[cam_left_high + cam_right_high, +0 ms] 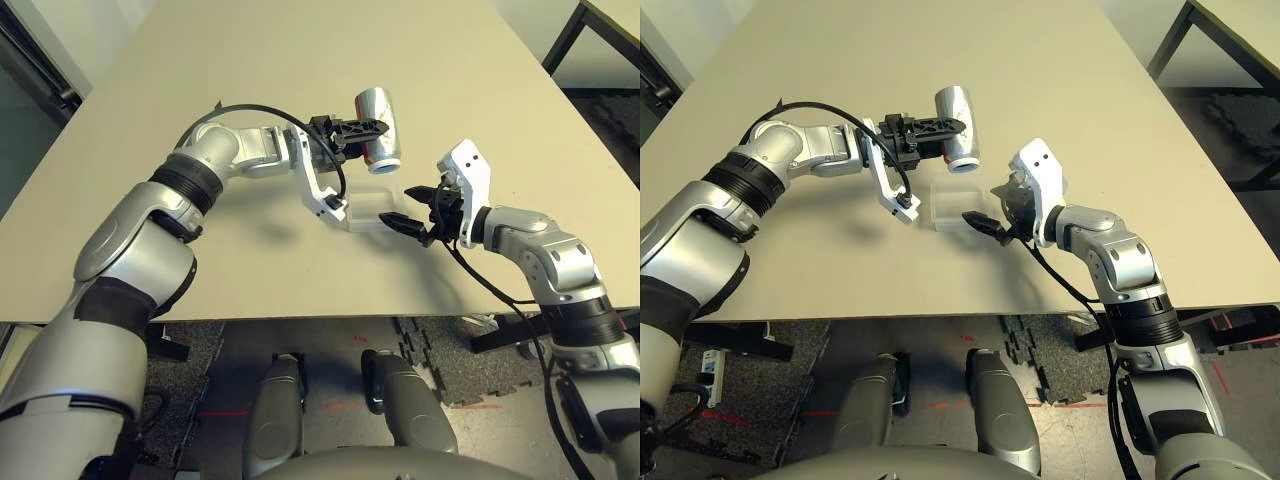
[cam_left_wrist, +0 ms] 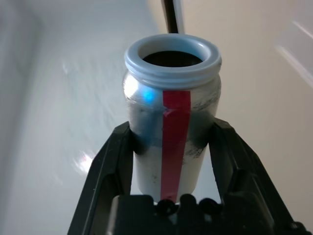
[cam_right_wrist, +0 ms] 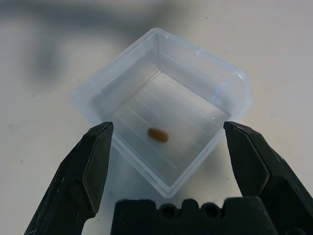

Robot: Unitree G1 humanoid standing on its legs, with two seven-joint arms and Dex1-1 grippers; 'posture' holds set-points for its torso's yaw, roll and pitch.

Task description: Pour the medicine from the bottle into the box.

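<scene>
My left fingers (image 1: 372,128) clamp the bottle (image 1: 380,127), uncapped and tilted, mouth angled down over the box (image 1: 372,210). My right fingers (image 3: 166,161) stand wide either side of the box on the tabletop (image 1: 300,60); the medicine (image 3: 158,134) lies inside.

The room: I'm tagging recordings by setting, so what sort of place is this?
Probably a lab or workshop: a bare beige table, black foam floor mats, and another dark-framed table nearby.
</scene>
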